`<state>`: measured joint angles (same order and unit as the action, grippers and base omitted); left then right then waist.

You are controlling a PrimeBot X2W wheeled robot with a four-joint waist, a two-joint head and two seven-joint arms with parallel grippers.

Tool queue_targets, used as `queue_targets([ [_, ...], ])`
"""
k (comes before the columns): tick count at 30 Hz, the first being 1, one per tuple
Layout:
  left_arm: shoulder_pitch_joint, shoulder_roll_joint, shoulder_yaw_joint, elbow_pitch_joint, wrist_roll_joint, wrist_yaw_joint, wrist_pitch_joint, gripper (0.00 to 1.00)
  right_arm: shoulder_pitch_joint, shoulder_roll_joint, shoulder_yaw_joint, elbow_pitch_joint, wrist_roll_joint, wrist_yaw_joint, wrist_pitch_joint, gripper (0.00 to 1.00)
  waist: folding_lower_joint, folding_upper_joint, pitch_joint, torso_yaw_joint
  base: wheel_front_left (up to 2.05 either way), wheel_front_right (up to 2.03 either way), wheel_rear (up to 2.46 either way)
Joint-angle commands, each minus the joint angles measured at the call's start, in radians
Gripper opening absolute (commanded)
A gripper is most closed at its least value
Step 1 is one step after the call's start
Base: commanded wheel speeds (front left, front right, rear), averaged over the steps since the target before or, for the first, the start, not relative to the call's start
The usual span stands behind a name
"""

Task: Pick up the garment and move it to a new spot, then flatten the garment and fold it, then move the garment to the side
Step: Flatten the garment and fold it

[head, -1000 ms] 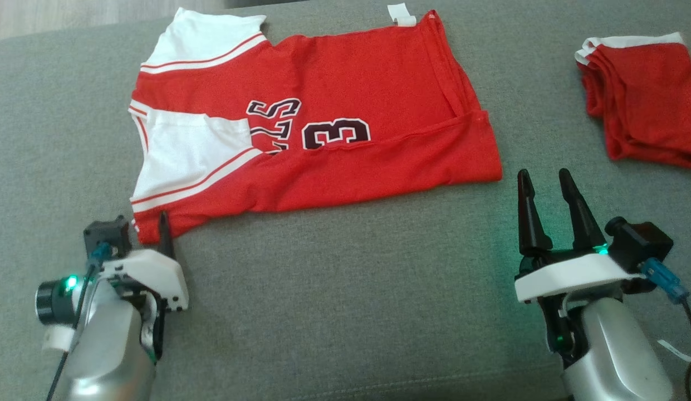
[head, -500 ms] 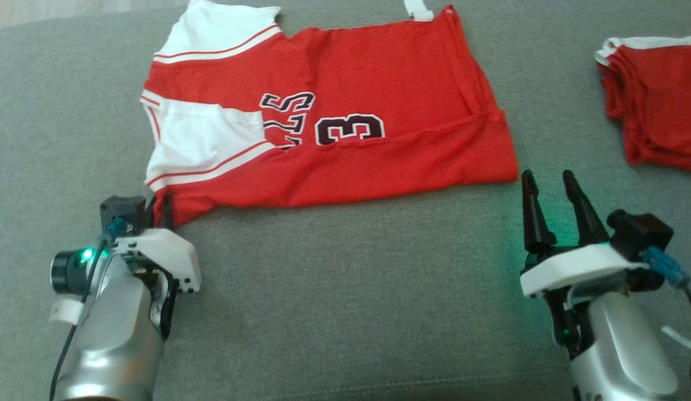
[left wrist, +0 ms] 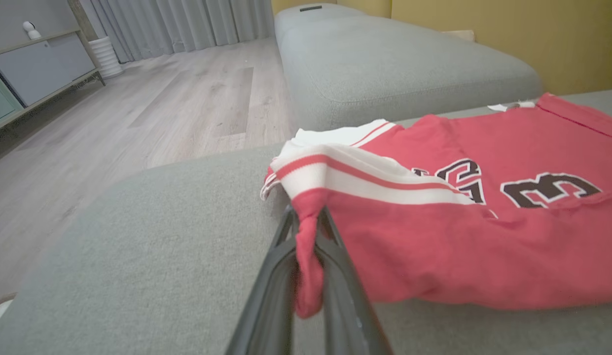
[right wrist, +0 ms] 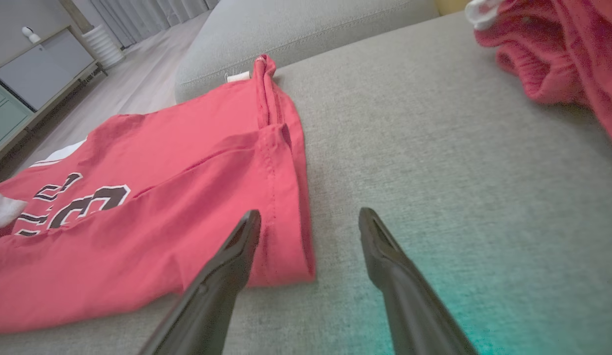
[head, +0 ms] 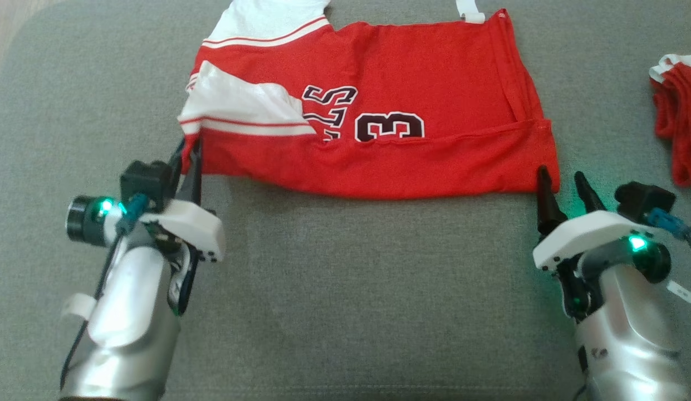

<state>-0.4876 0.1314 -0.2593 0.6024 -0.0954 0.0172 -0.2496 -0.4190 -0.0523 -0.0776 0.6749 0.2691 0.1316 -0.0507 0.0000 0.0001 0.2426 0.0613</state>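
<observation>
On the left of the grey sofa cushion (head: 351,289), the left claw (head: 196,146) is pressed together on the near-left corner of the garment (head: 378,72). In the left wrist view a twist of red cloth is pinched between its fingers, just below the white striped sleeve.

The garment, a red jersey, lies mostly flat on the far half of the cushion. Its long axis runs left to right, and its near hem stretches from one claw to the other.

At the near-right corner the right claw (head: 560,174) is spread wide and holds nothing. Its left finger lies against the hem, and the corner sits just inside the gap. That claw likely needs only to close on the corner before both lift together.

A second red garment (head: 679,122) lies bunched far right, well apart.
</observation>
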Motion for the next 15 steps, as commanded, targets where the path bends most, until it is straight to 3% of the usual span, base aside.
queue_targets([
  [1, -0.015, 0.026, 0.021, -0.035, 0.010, 0.000, -0.012, 0.00, -0.040, 0.002, 0.027, -0.014, 0.008, -0.001, 0.002, 1.00, 0.0000, -0.0001, 0.001, 0.002, 0.00, 0.00, 0.00],
  [10, -0.006, 0.032, 0.016, -0.033, 0.019, -0.002, -0.012, 0.00, -0.137, 0.002, 0.098, 0.194, 0.045, -0.001, 0.080, 1.00, 0.0000, -0.0001, 0.002, 0.002, 0.00, 0.00, 0.00],
  [11, -0.005, 0.032, 0.016, -0.032, 0.019, -0.002, -0.012, 0.00, -0.146, 0.002, 0.116, 0.207, 0.047, -0.001, 0.085, 0.81, 0.0000, -0.0001, 0.002, 0.002, 0.00, 0.00, 0.00],
  [12, -0.004, 0.032, 0.016, -0.030, 0.020, -0.002, -0.012, 0.00, -0.153, 0.002, 0.130, 0.217, 0.038, -0.001, 0.081, 0.00, 0.0000, -0.0001, 0.001, 0.000, 0.00, 0.00, 0.00],
  [15, 0.000, 0.032, 0.015, -0.022, 0.020, -0.001, -0.012, 0.00, -0.167, 0.002, 0.139, 0.245, -0.002, -0.001, 0.056, 0.00, 0.0000, -0.0001, -0.007, -0.004, 0.00, 0.00, 0.00],
])
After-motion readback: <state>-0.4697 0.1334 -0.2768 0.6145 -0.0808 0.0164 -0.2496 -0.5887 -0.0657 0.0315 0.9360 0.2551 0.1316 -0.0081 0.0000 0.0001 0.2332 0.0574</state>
